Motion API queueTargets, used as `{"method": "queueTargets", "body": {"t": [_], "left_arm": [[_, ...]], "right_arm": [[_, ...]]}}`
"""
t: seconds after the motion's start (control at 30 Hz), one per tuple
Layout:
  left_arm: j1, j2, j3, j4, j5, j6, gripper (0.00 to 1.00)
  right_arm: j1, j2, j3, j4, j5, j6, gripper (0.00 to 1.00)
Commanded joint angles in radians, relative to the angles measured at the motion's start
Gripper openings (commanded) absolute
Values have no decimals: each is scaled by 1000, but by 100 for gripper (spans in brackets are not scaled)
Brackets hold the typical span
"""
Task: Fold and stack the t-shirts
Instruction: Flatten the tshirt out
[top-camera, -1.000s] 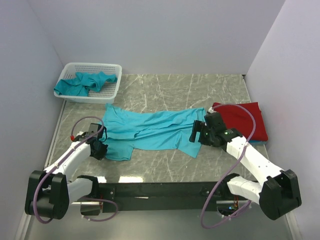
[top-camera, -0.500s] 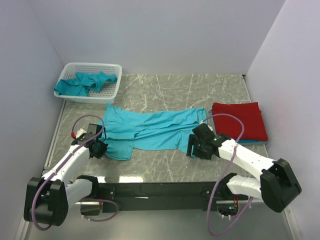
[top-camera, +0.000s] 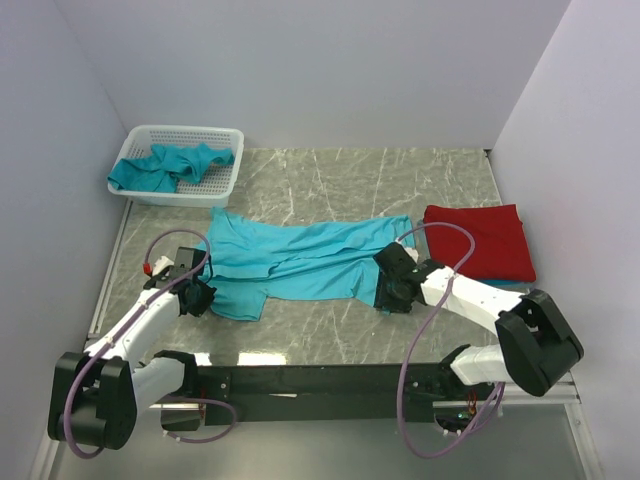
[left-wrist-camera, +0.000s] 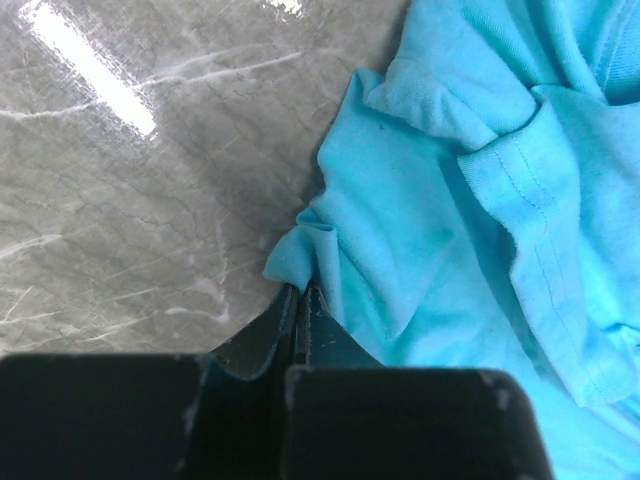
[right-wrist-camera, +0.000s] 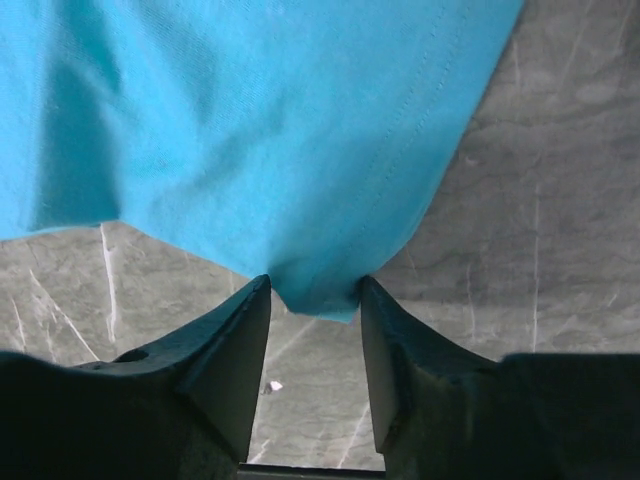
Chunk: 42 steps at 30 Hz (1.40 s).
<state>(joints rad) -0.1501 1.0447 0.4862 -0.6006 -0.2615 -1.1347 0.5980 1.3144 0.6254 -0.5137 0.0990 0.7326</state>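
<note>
From above we saw the teal t-shirt (top-camera: 300, 262) spread on the marble table (top-camera: 400, 180), the red folded t-shirt (top-camera: 480, 243) at its right, and the left gripper (top-camera: 200, 300) and right gripper (top-camera: 386, 297) at its near corners. The left wrist showed us the left gripper pinched tight on a bunched corner. The right wrist showed the right gripper's jaws apart around the other corner, not clamping it
</note>
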Motion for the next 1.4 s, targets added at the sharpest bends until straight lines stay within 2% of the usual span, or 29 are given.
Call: {"method": "queueTargets", "body": {"t": [0.0,0.13,0.17,0.3,0.47,0.67,0.77,1.07,1.37], "left_arm": [[3,2,9,21,-30,18,1],[3,-11,0,28,-27,18,1],[4,-15,-6,31,-28,16,1],[4,-18,-1,22,-38,15,1],[4,-34,34,7,-51,21,1],[3,-155,158,13,-45,53,1],[3,-204,228,60,-48,62,1],[3,-180,538,62,-111,67,1],[3,-256,715,183,-163,125,1]], "right_arm": [[20,54,7,9,27,34,47],[42,91,13,-17,54,57,38],[51,107,20,-26,65,62,32],[69,132,43,-74,126,88,18],[71,85,82,-92,182,77,0],[59,-38,240,-146,232,-27,0],[10,-95,325,-146,226,-90,0],[-151,-237,530,-106,196,-232,0],[-156,-345,720,-111,220,-312,0]]}}
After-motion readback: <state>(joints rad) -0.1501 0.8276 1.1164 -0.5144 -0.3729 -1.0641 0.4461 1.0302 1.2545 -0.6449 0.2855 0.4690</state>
